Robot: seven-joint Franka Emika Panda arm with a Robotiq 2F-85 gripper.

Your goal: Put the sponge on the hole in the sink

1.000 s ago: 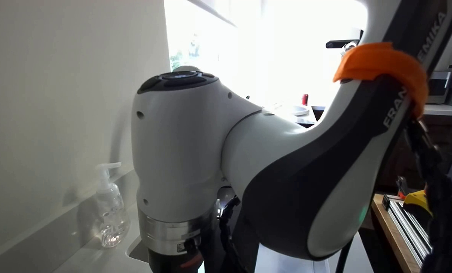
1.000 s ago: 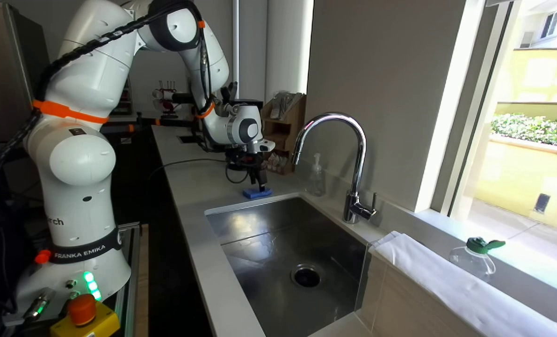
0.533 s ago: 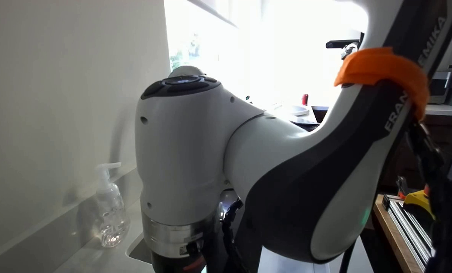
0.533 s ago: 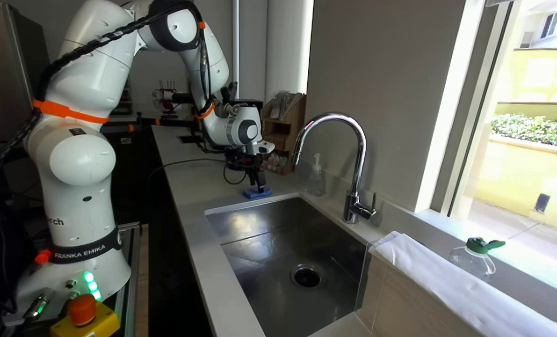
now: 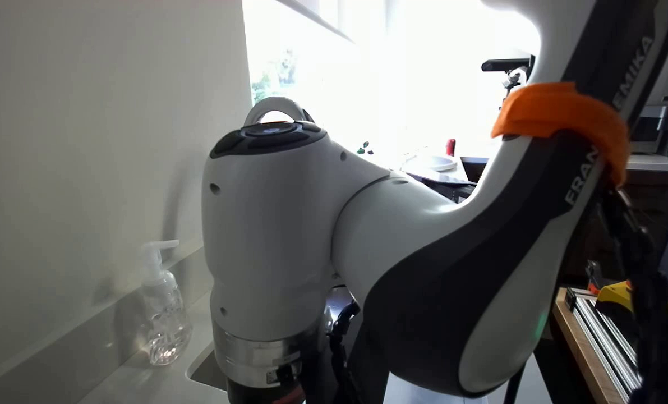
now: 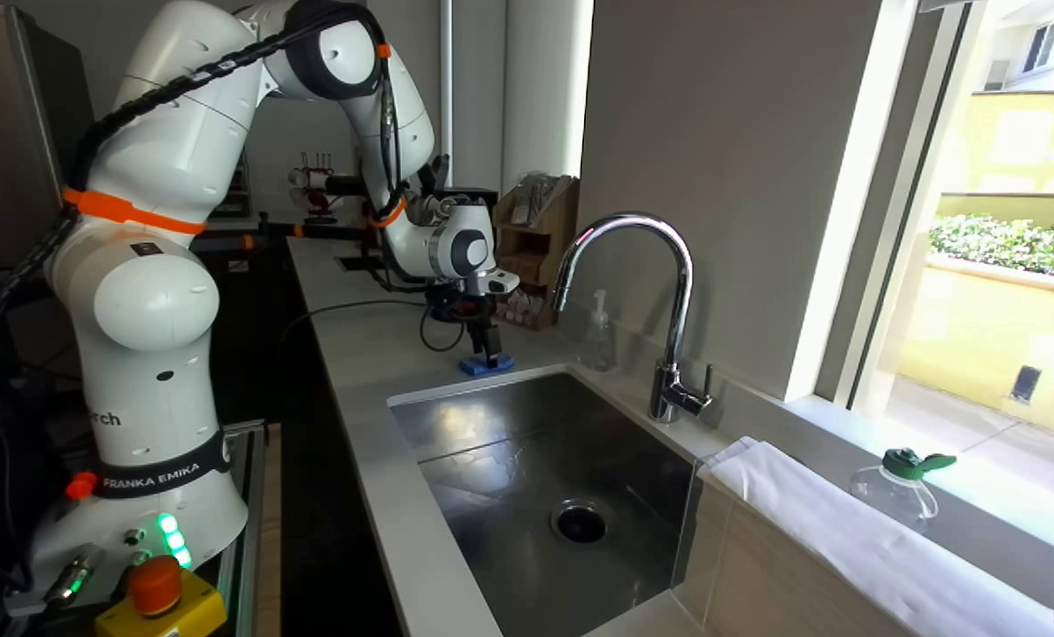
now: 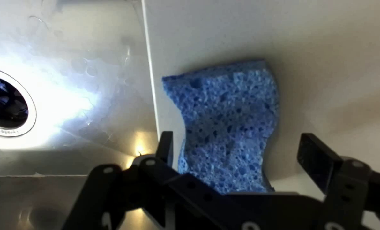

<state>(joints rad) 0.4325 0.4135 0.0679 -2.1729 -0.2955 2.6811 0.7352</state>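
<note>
The blue sponge lies on the counter beside the sink's far edge. In the wrist view the sponge is wavy and porous. My gripper is open, with one finger on each side of the sponge and a gap to it on both sides. In an exterior view the gripper points down at the sponge, low over the counter. The steel sink has the round drain hole in its floor. The hole also shows at the left of the wrist view. The sponge's near end is hidden behind the gripper.
A tall chrome faucet stands at the sink's rim. A clear soap dispenser stands by the wall near the gripper. A wooden shelf stands behind the arm. A white cloth and a green-capped bottle are near the window.
The arm and gripper have sunk slightly, bringing the fingers lower around the sponge. The sponge has not visibly moved.
</note>
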